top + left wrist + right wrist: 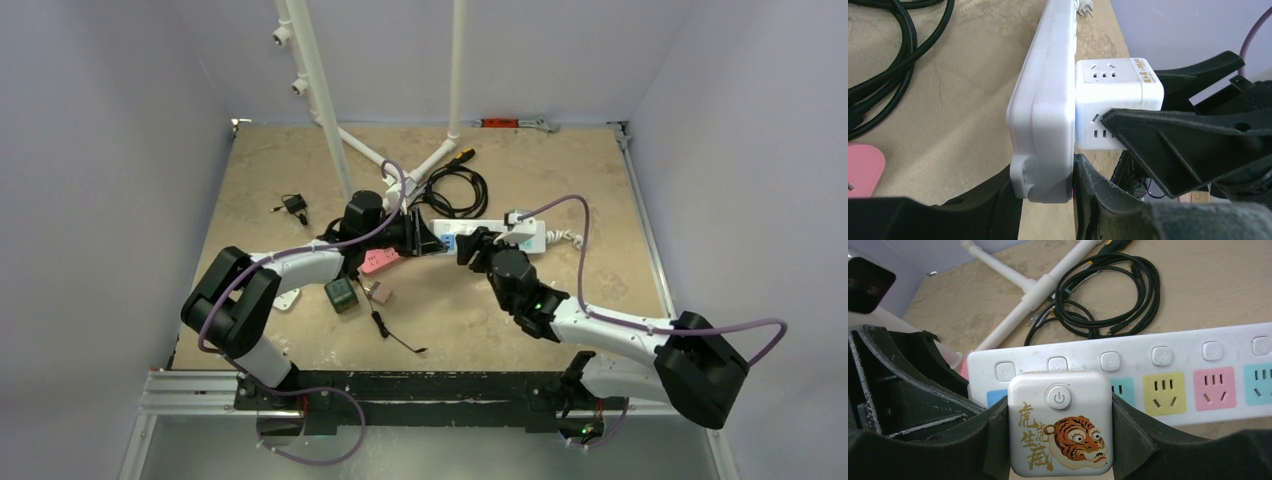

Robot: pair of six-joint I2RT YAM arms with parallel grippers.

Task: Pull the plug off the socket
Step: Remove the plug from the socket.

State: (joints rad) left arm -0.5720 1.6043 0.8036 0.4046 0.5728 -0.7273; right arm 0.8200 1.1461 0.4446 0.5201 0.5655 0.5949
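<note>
A white power strip (1188, 350) with coloured sockets is held up above the middle of the table (560, 320). A white cube plug (1060, 425) with a tiger picture and a power button sits flush against the strip's face (1048, 90) near its left end. My right gripper (1060, 440) is shut on the cube plug (1108, 100), one black finger on each side. My left gripper (1045, 185) is shut on the left end of the strip, clamping it between its pads. In the top view both grippers meet at the strip (530, 236).
A coil of black cable (455, 185) lies behind the strip, beside white pipe legs (400, 170). A pink power strip, a small dark box (341, 294), a small cube (380, 292) and a thin black lead (385, 330) lie at the left front.
</note>
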